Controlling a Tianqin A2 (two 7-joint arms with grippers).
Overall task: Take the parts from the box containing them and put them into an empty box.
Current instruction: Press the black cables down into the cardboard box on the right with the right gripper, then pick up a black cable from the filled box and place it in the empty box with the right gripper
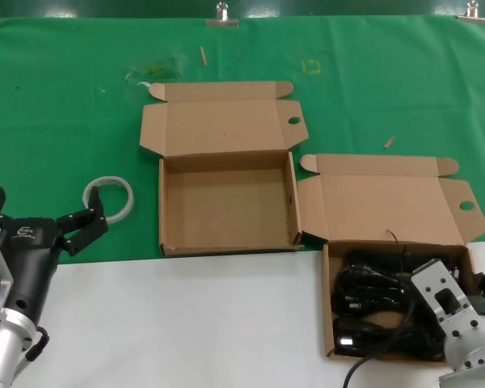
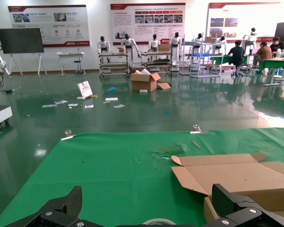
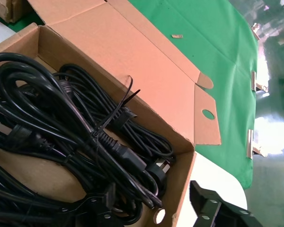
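Black power cords [image 1: 380,311] lie in loose coils in the brown box containing them [image 1: 329,301] at the front right, with its lid open. They also show in the right wrist view [image 3: 71,137]. My right gripper [image 1: 446,276] is low over this box's right end and open [image 3: 151,213]. One of its fingers is among the cords and the other finger [image 3: 213,208] is outside the box wall [image 3: 187,170]. The empty box [image 1: 162,202] stands open at the centre. My left gripper [image 1: 47,208] is open and empty at the front left.
A white ring of tape [image 1: 109,198] lies on the green cloth between my left gripper and the empty box. It also shows in the left wrist view [image 2: 158,221], with the empty box's lid [image 2: 241,177] beside it. White tabletop [image 1: 186,315] runs along the front.
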